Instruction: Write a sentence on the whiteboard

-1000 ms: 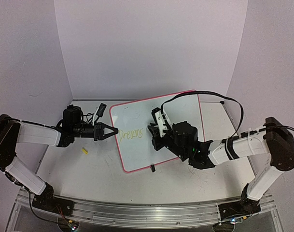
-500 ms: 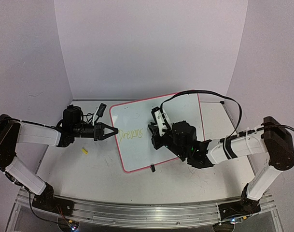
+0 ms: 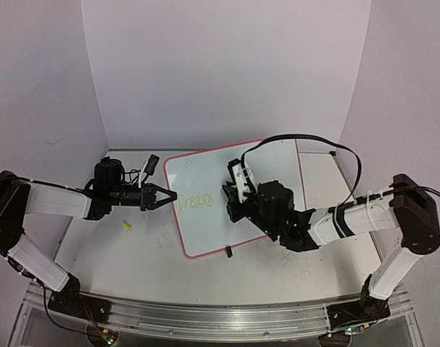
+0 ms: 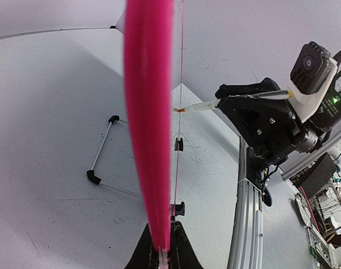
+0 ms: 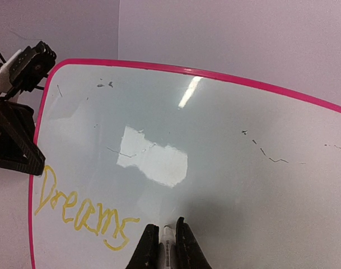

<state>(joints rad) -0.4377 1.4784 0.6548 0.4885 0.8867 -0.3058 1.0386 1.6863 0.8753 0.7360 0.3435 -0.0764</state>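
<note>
Whiteboard [image 3: 201,228] sits skewed at the centre of the overhead view. The left gripper [image 3: 173,196], at mid-left of the frame, pinches its pink rim. The right gripper [image 3: 230,196] is clamped on a marker [image 5: 168,238], tip at the board just right of the writing. The sentence [image 5: 83,213], near the board's left edge, reads only "Dreams" in yellow.
</note>
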